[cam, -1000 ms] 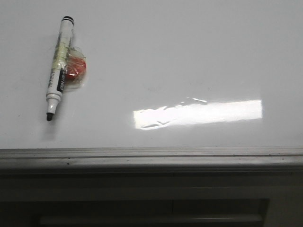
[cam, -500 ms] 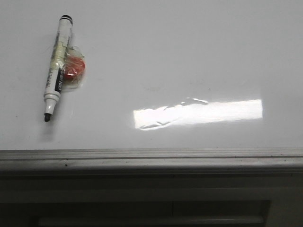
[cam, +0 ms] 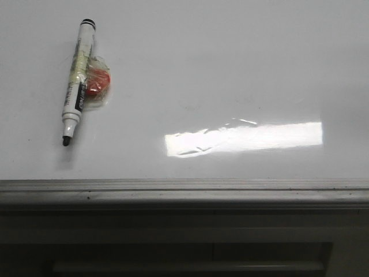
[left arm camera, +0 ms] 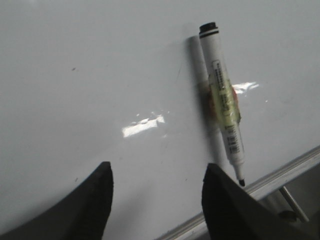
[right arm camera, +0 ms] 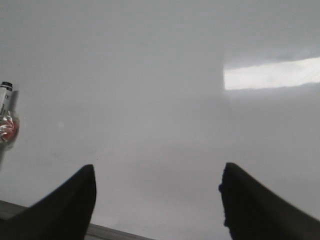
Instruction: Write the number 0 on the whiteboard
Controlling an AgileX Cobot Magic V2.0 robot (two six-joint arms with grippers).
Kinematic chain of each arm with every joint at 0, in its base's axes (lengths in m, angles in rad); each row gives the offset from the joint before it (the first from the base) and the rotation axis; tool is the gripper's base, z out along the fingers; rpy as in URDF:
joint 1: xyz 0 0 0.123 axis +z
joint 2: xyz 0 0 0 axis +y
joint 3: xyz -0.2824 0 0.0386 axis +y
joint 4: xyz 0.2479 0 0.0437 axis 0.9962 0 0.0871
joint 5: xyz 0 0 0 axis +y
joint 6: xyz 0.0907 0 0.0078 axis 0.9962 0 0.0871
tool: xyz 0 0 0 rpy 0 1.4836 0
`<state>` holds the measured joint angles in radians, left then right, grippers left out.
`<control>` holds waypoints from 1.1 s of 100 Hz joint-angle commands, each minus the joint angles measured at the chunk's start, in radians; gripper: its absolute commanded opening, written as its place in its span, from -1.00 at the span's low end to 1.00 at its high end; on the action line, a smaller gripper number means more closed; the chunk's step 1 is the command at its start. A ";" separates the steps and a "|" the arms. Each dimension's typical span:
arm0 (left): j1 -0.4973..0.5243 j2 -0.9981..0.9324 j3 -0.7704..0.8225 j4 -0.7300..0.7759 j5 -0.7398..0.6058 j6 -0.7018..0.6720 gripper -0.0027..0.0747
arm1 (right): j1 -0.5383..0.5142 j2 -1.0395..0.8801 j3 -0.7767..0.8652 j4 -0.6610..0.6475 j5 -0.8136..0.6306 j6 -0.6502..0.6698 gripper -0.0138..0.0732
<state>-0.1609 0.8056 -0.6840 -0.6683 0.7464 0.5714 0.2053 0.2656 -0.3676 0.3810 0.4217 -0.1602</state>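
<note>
Whiteboard (cam: 230,69) fills the frame, bare: no number 0 on it yet. Marker (cam: 77,91) lies upper left, uncapped. Our left fingers (left arm camera: 157,192) and right fingers (right arm camera: 157,195) are spread, empty. We should grip its barrel mid-length, tip free.

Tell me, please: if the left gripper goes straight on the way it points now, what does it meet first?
Probably the bare whiteboard. The left gripper is open over blank surface; the marker lies off to one side of that line, though depth is hard to judge.
</note>
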 commanded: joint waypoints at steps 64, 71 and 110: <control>-0.365 0.431 -0.150 0.220 -0.183 -0.420 -0.18 | -0.002 0.054 -0.038 0.000 -0.050 -0.016 0.41; -0.365 0.456 -0.150 0.220 -0.162 -0.420 -0.41 | -0.002 0.054 -0.040 0.000 -0.044 -0.016 0.40; -0.494 0.354 -0.211 0.238 -0.109 0.077 -0.98 | 0.083 0.138 -0.244 0.498 0.220 -0.837 0.31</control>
<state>-0.5916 1.2275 -0.8371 -0.4333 0.6789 0.4405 0.2716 0.3398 -0.5366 0.6976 0.6215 -0.7827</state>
